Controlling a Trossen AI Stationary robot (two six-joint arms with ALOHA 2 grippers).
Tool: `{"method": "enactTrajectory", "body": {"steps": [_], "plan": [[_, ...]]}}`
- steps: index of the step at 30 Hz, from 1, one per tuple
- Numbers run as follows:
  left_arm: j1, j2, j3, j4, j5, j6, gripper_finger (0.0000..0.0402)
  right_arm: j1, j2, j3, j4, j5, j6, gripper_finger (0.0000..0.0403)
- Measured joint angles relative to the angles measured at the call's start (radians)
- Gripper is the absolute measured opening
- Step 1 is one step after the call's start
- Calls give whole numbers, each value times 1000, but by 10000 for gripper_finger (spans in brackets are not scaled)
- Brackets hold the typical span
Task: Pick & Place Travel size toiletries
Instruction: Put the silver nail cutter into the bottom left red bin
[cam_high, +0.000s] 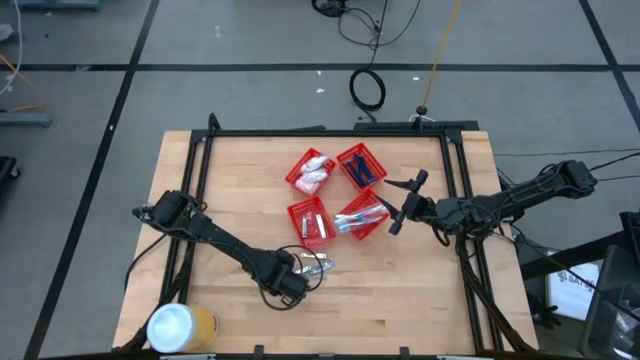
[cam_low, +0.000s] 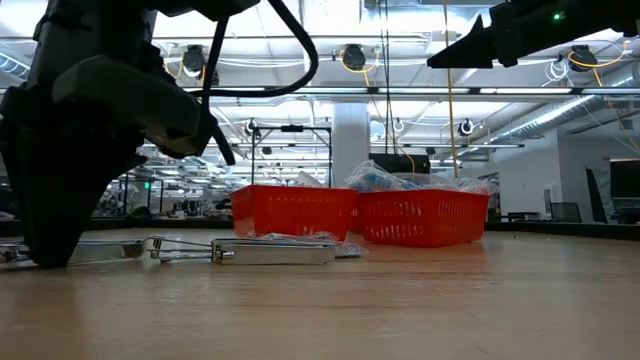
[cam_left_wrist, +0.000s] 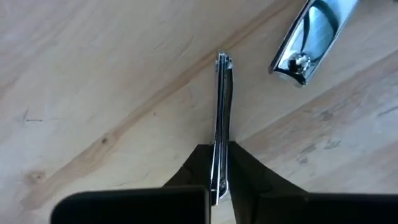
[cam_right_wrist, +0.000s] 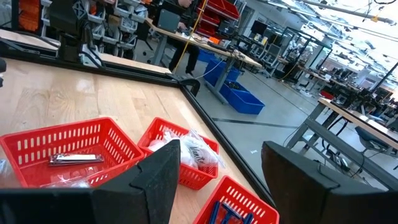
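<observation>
1. Because the left gripper (cam_left_wrist: 221, 177) has its two dark fingers pinched flat against a thin metal nail clipper (cam_left_wrist: 221, 118), the coming move looks like a lift and carry, not a reach.
2. The nail clipper stands on edge between the fingers, its long axis running straight out ahead of the gripper, with the free end resting on the bare wooden table (cam_high: 230, 190).
3. A second nail clipper (cam_left_wrist: 309, 38) lies just beside the first one's far end, apart from it and angled across it, so a straight lift should clear it.
4. In the high view the left gripper (cam_high: 290, 285) sits at the near middle of the table, with a few loose metal pieces (cam_high: 318, 265) beside it.
5. The four red mesh baskets (cam_high: 335, 195) lie farther from the near edge and toward the robot's right of the gripper; one of them already holds a nail clipper (cam_right_wrist: 76, 158).
6. The right gripper (cam_high: 400, 205) hangs with its fingers about half open, holding nothing, just beside the baskets. It is nearer to them, yet the left arm has the item.
</observation>
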Motion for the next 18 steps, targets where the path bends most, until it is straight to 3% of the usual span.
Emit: {"method": "enactTrajectory", "body": {"steps": [6, 10, 14, 18], "plan": [[-1, -17, -5, -61, -15, 51, 27, 0, 0, 0, 0, 0, 0, 212], [-7, -79, -7, -127, -86, 51, 10, 0, 0, 0, 0, 0, 0, 212], [-14, -173, -5, -147, -226, 47, 20, 0, 0, 0, -2, 0, 0, 212], [-17, -278, -4, -139, -452, 73, 17, 0, 0, 0, -2, 0, 0, 212]]}}
